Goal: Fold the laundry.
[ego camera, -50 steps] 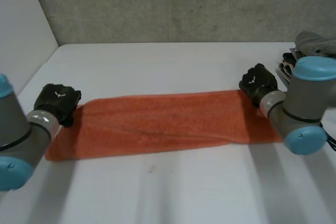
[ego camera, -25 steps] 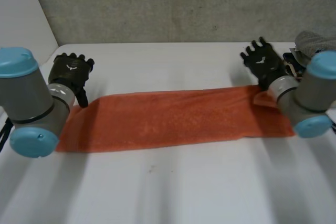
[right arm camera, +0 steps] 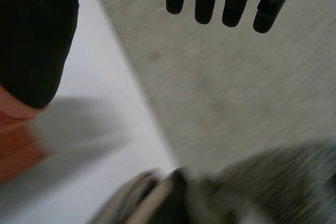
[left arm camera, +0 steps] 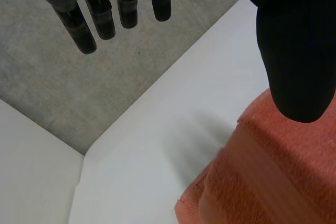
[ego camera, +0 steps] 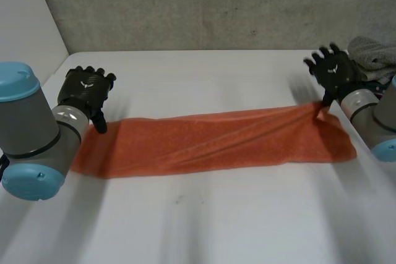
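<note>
Orange towel [ego camera: 216, 143] is laid out in a long strip across the white table [ego camera: 204, 227], running left to right, kinda wrinkly. The left hand [ego camera: 86, 89] sits at its far left corner, fingers spread wide, thumb pointing down over the cloth but not pinching anything. Same deal on the other end: the right hand [ego camera: 334, 71] is just past the far right corner, fingers splayed, holding nothing. A grey pile of cloth [ego camera: 371, 51] sits farther back on the right.

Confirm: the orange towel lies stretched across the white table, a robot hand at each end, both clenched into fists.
Not fists: the wrist views show the left robot hand and right robot hand open, fingers straight. The orange towel does lie stretched across the white table.
</note>
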